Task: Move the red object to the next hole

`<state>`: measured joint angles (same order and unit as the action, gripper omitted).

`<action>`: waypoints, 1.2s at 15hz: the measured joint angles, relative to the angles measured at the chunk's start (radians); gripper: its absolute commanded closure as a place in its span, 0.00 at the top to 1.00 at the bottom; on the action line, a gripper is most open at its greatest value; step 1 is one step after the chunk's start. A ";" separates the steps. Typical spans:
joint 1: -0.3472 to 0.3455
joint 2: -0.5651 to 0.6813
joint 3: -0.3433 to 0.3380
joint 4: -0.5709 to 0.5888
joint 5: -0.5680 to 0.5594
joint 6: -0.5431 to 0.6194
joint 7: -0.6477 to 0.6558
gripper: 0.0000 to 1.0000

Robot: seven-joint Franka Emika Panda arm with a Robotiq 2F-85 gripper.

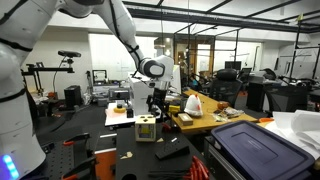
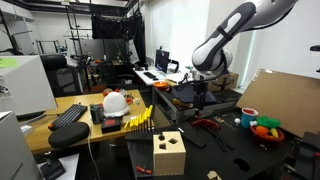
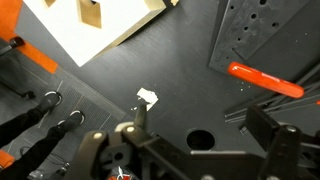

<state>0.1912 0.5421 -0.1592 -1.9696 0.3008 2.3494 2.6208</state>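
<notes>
The pincer [image 1: 155, 106] hangs from the glossy white arm [image 1: 120, 30] over a matte black table [image 1: 180, 150]. In the wrist view its dark metal linkages fill the 6 o'clock edge, and the fingertips are spread wide apart. A tiny red glint shows among the linkages, and I cannot tell what it is.

The clearest red thing is the red object [image 3: 266, 81], a long, smooth orange-red bar with rounded ends. It lies flat on the table at about 3 o'clock in the wrist view, slanting along the lower edge of a dull grey perforated plate [image 3: 265, 30] drilled with small round holes. It is well apart from the pincer. A single larger round hole [image 3: 200, 140] sinks into the dark surface at about 5 o'clock, nearer the pincer than the bar.

A small crumpled white scrap [image 3: 147, 97] sits near the middle of that view. At 11 o'clock is the corner of a pale, square-edged wooden box [image 3: 95, 15] with cut openings; in both exterior views it reads as a light cube with dark holes in its faces, standing off to one side of the pincer. A person's legs in black trousers and sneakers are at 9 o'clock.

In an exterior view, a rounded white hard hat [image 2: 117, 102] rests on a tan side table beside a flat black keyboard [image 2: 68, 115].
</notes>
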 measured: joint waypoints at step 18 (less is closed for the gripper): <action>0.600 0.314 -0.704 0.089 0.593 -0.137 -0.023 1.00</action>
<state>0.7911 0.8563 -0.8627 -1.8803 0.8934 2.2124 2.5978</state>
